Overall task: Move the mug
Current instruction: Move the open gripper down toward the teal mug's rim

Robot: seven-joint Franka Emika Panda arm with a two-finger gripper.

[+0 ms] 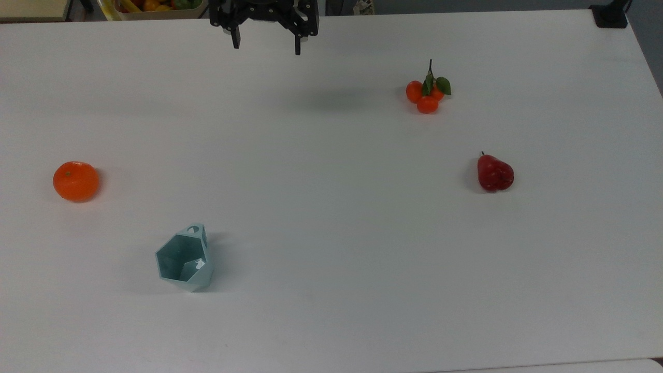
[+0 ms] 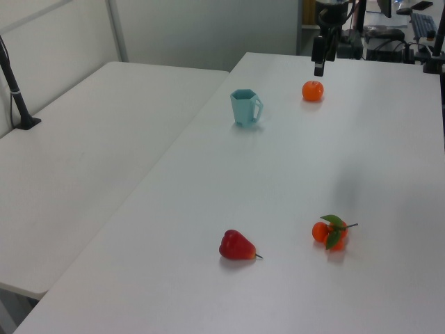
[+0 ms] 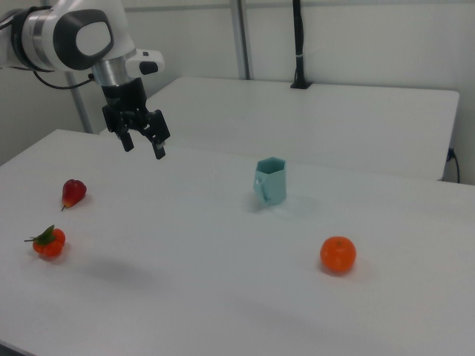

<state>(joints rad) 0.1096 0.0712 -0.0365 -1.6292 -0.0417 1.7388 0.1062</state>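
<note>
1. The gripper [image 1: 265, 47] hangs in the air above the far edge of the table [image 1: 331, 217] in the top view, near the upper left of centre. In the right view the gripper [image 3: 143, 147] is well above the table surface, at the right view's upper left.
2. Its two fingers stand wide apart, pointing downward, and hold nothing.
3. The mug [image 1: 184, 259] stands upright on the table in the top view's lower left, well apart from the gripper. Its handle tab points toward the far edge in the top view. In the left view the mug [image 2: 245, 107] sits near the table's left edge; in the right view the mug [image 3: 272, 180] stands near the middle.
4. An orange [image 1: 75, 181] lies on the table to the top view's left of the mug, apart from it.
5. A cluster of small oranges with leaves [image 1: 427, 93] rests in the top view's upper right.
6. A red pear-shaped fruit [image 1: 494, 173] lies below and to the top view's right of that cluster, apart from it.
7. No item touches another.
</note>
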